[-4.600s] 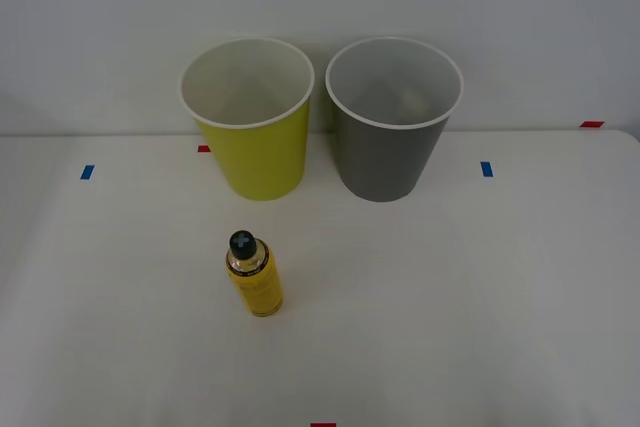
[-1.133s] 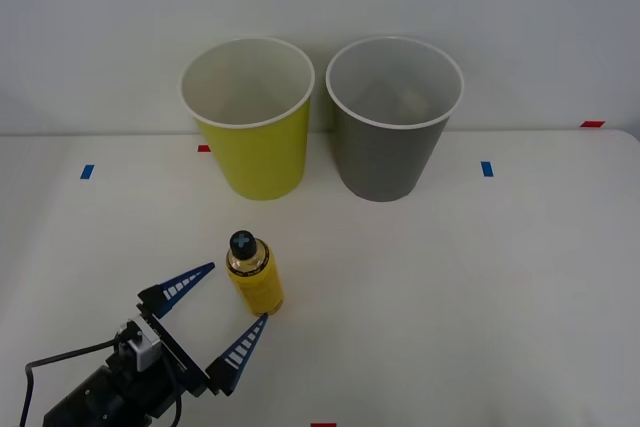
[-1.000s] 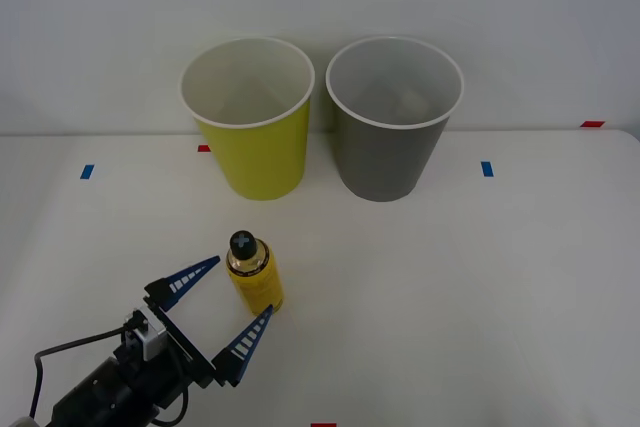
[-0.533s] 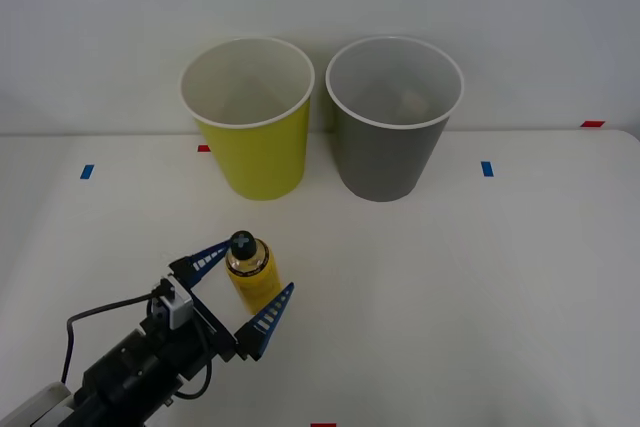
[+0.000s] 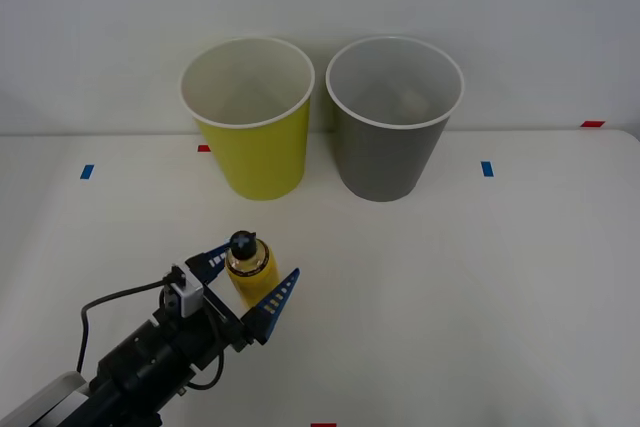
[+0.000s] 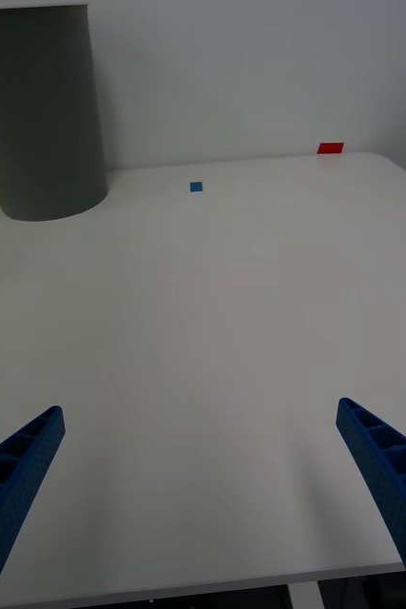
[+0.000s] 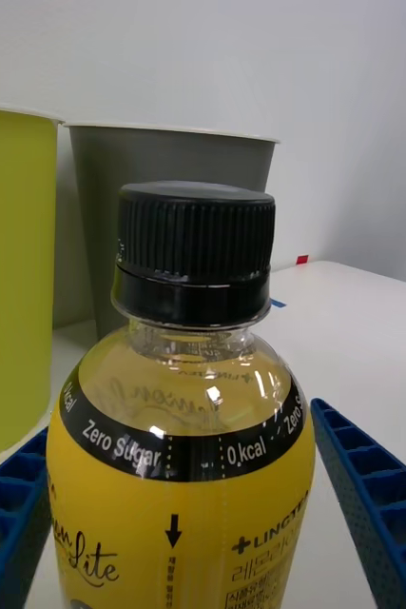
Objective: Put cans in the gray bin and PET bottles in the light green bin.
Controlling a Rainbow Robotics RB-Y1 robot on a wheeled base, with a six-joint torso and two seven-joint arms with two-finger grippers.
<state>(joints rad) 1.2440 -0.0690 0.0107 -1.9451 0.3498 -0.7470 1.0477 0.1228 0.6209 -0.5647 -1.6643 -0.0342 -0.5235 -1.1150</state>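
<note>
Since the earlier front view, the left claw (image 5: 243,281) has been advancing across the desk (image 5: 480,287) from the near left, and its two blue ribbed fingers are now straddling the PET bottle (image 5: 250,272) instead of trailing short of it. The claw is spread wide; one finger is lying on each side of the bottle, and neither appears to be touching the label. The bottle is standing upright on the desk, long axis vertical, black screw cap (image 7: 196,243) on top, well short of both bins. In the left wrist view it is sitting centred between the fingers, directly ahead of the palm.

The light green bin (image 5: 252,137) is standing beyond the bottle at the back of the desk, slightly to the left, with the gray bin (image 5: 388,132) just beside it on the right. The right claw (image 6: 203,495) is hanging wide open over bare desk on the right side, well apart from the bottle. The left arm is plainly the nearer one. The grasp appears to need only a closing of the fingers on the bottle body.
</note>
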